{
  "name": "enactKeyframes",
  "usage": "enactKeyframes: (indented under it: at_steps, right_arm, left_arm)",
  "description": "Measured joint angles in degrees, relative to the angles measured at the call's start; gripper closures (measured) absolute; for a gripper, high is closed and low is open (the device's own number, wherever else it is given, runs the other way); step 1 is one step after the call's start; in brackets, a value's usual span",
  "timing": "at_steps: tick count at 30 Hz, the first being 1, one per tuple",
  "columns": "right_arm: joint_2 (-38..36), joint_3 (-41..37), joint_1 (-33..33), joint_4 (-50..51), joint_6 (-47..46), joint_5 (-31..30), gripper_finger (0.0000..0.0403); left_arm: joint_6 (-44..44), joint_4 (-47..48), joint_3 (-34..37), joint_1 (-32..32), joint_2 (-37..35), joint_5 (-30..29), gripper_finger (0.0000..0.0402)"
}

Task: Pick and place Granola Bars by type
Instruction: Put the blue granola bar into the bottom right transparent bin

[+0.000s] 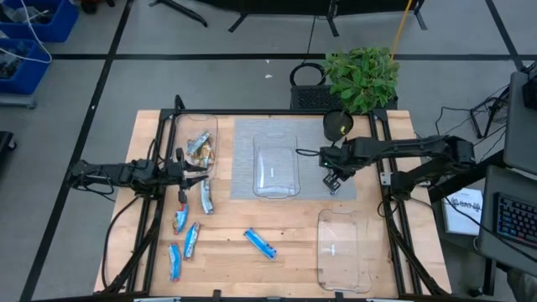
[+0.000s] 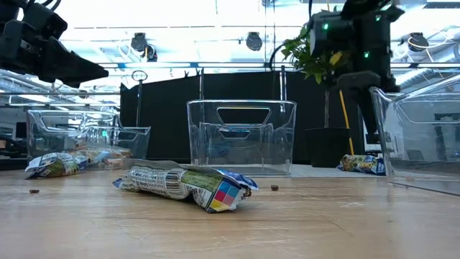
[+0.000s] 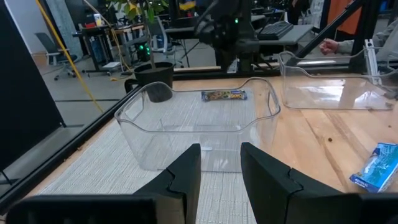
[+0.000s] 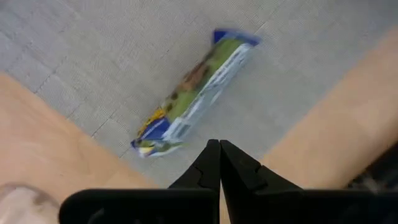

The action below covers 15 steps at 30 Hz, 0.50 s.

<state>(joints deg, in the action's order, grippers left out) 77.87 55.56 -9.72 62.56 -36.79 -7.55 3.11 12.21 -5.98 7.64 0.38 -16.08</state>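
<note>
A granola bar in a green and blue wrapper lies flat on the grey mat, near the mat's right edge. My right gripper hangs shut above it, pointing down and clear of it. Farther left, several blue-wrapped bars lie on the wood, with one more near the table's middle. Other bars sit in the far left clear tray. My left gripper stays at the table's left, level and open, with nothing between its fingers.
An empty clear tray stands on the mat between the two arms. A second clear tray stands at the near right. A potted plant is just inside the table's far edge. Bare wood lies along the near edge.
</note>
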Motion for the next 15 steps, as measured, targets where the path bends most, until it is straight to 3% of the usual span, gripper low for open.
enactKeyframes:
  at_steps: [15]
  right_arm:
    - [8.7, -1.2, -2.4, -8.3, -1.6, 6.2, 0.0297]
  left_arm:
    - [1.5, 0.4, 0.0, 0.0, 0.0, 0.0, 0.0282]
